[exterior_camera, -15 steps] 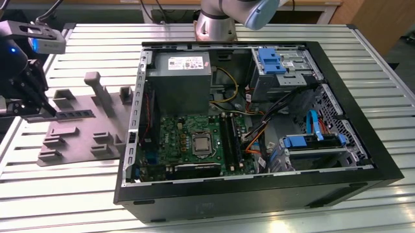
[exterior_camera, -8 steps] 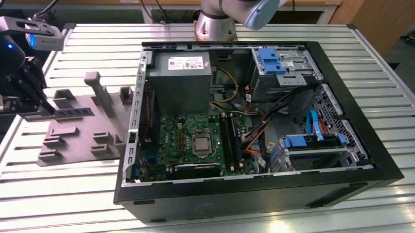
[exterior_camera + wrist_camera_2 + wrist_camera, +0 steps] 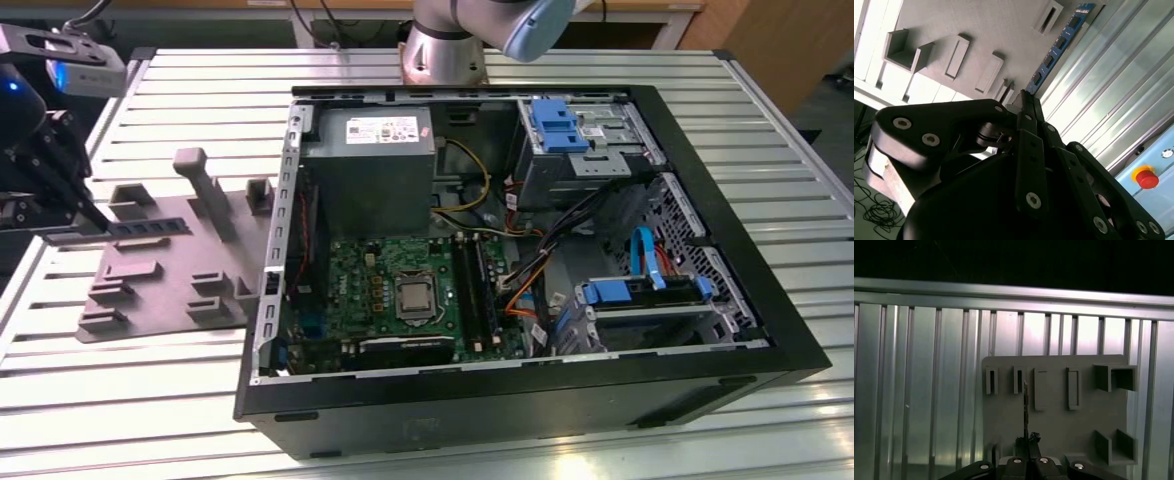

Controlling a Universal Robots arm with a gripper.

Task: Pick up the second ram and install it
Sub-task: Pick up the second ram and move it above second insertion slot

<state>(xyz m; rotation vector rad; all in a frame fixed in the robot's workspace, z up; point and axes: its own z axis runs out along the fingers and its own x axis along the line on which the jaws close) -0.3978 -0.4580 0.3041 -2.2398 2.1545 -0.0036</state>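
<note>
Pincer (image 3: 80, 230) clamped near the middle of the second ram (image 3: 147, 227); stick juts out on both sides of the tips, over grey holder block (image 3: 147, 275) on slatted counter (image 3: 120, 400). Open PC case (image 3: 534, 412) well beyond ram's far end.

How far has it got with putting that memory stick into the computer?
Picking up looks done: the gripper is shut on the second ram, held over the grey holder. Installing is left: the stick is nowhere near the motherboard slots in the open computer case. Whether another stick already sits there, I cannot tell.
</note>
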